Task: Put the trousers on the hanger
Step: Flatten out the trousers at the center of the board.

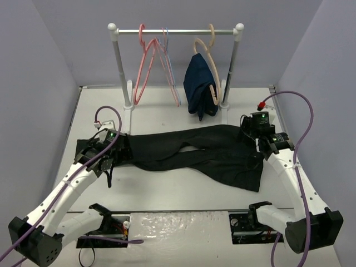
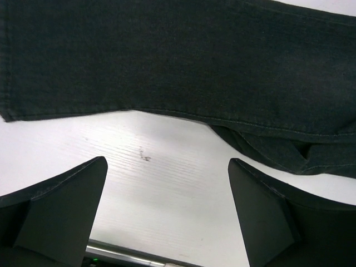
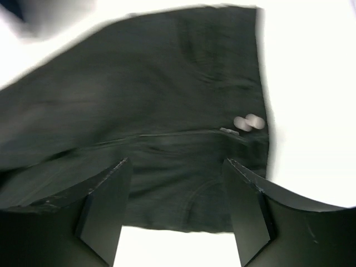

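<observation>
The black trousers (image 1: 189,153) lie flat across the table, leg ends at the left and waist at the right. The salmon-pink hanger (image 1: 146,67) hangs empty on the rail (image 1: 176,31). My left gripper (image 1: 108,158) is open and empty well above bare table, with the leg hems (image 2: 167,61) a little ahead of its fingertips (image 2: 72,200). My right gripper (image 1: 257,139) is open over the waist end. In the right wrist view the waistband (image 3: 183,206) and its button (image 3: 248,122) lie between and ahead of the fingers (image 3: 105,206), and nothing is held.
A thin light-blue hanger (image 1: 167,55) hangs beside the pink one. A tan hanger (image 1: 210,61) carries a navy-blue garment (image 1: 199,86) at the rail's right end. The rail's two white posts (image 1: 123,72) stand at the back. Walls close in left and right.
</observation>
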Robot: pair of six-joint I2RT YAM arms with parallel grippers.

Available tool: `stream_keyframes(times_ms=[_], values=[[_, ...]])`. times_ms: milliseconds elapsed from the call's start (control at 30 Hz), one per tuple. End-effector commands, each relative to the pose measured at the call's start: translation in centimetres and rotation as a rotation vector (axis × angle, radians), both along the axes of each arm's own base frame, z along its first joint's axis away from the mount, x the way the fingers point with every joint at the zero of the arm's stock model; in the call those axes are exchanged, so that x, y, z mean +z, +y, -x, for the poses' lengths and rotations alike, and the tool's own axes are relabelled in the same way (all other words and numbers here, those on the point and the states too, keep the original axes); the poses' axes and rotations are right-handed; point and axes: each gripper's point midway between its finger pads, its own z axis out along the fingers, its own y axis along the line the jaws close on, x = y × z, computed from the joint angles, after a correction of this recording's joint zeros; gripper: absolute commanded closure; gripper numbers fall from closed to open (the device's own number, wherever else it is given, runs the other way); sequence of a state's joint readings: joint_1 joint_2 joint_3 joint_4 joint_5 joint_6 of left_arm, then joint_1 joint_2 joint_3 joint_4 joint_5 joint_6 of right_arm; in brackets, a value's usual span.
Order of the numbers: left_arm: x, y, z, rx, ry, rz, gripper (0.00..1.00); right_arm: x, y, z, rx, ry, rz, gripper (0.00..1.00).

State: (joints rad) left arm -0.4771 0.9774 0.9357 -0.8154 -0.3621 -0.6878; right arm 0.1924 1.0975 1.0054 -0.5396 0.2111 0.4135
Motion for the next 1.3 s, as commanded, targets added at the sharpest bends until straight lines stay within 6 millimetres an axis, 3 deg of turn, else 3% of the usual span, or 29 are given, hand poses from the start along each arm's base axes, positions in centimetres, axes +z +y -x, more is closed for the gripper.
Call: stream_keyframes(times_ms=[0,133,233,300,333,433,567,767,833,1000,1100,1267], values=[[-1.1,0.3,-2.4,0.137,-0.034,0.162,0.12,2.3,4.7,-0.9,0.188,-0.116,-0.142,0.37],[-2.9,1.3,-3.3,0.232,-0.034,0.242,0.13,-1.5,7.2,0.0,0.201,-0.06,-0.206,0.36],[-4.4,2.2,-3.4,0.293,-0.027,0.26,0.13,-6.6,8.1,1.8,0.178,0.037,-0.261,0.3],[-5.0,2.6,-3.7,0.321,-0.033,0.269,0.13,-8.5,8.4,2.2,0.137,0.052,-0.309,0.27],[-5.2,3.1,-4.0,0.34,-0.04,0.273,0.13,-10.6,8.0,3.1,0.104,0.085,-0.309,0.25],[-5.6,3.8,-4.3,0.367,-0.039,0.281,0.12,-14.1,6.3,4.9,-0.003,0.157,-0.312,0.19],[-5.9,4.7,-4.3,0.388,-0.033,0.274,0.12,-16.4,3.6,6.4,-0.164,0.241,-0.352,0.03],[-6.7,6.1,-3.6,0.441,0.004,0.258,0.13,-16.2,-1.1,6.3,-0.355,0.283,-0.361,0.0],[-7.3,6.5,-3.4,0.462,0.024,0.264,0.13,-15.6,-3.1,5.9,-0.428,0.25,-0.38,0.0],[-8.8,7.3,-3.4,0.512,0.066,0.292,0.12,-13.0,-5.3,4.1,-0.447,0.167,-0.314,0.0],[-9.4,7.3,-3.3,0.516,0.096,0.289,0.13,-11.8,-4.7,2.8,-0.389,0.134,-0.338,0.0],[-9.1,9.2,-2.6,0.544,0.102,0.196,0.12,-8.4,-1.0,0.7,-0.156,0.03,-0.335,0.0]])
